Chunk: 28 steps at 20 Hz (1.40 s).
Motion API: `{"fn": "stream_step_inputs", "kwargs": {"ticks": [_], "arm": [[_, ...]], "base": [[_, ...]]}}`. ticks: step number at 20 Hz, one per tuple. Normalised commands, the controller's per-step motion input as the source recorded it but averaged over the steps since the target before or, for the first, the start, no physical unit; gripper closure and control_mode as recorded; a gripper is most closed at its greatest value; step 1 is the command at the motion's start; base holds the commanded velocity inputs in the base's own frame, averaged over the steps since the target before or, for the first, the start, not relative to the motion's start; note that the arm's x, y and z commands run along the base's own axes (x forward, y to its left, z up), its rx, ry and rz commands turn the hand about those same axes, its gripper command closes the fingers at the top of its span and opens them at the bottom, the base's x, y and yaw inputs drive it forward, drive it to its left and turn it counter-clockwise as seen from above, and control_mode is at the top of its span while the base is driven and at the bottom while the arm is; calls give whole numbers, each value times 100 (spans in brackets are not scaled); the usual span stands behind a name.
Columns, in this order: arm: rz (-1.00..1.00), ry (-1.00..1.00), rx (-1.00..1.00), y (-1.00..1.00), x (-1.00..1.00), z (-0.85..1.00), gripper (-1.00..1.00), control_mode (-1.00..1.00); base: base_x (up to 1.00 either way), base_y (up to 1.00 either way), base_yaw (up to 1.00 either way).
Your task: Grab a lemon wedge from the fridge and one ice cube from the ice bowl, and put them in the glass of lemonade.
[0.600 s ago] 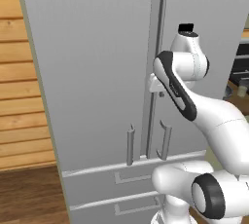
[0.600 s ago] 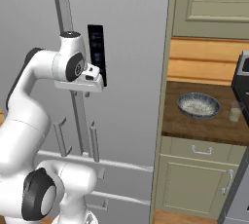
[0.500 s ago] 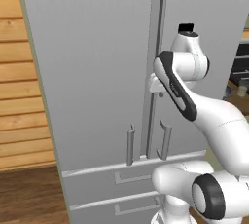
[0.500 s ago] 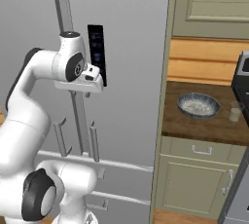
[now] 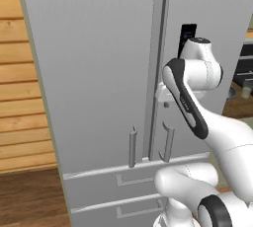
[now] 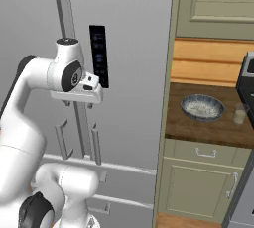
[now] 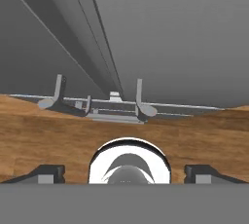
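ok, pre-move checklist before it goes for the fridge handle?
1. Fridge doors shut, so a handle pull comes first: ok.
2. Gripper open and holding nothing, fingertips set wide apart: ok.
3. Gripper lined up on a handle: not ok; in the hand view both bar handles sit well ahead, with the door seam centred between the fingertips.
4. Lemon wedge located: cannot tell, doors hide the inside.
5. Ice bowl and glass upright on the counter to the right of the fridge: ok.
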Motion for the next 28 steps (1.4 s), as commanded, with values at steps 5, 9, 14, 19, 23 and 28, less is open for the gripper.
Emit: {"fn": "stream_step_inputs", "kwargs": {"ticks": [5,9,14,19,23,28], "arm": [[0,9,0,-2,-18,0,-100,-100],[0,0,0,0,0,0,-100,100],[0,0,0,0,0,0,-100,100],[0,0,0,0,0,0,-100,100],[0,0,0,0,0,0,-100,100],[0,0,0,0,0,0,-100,100]], "base": [[0,0,0],[-48,-8,0],[-44,-4,0],[-47,0,0],[-61,0,0],[-56,0,0]]}}
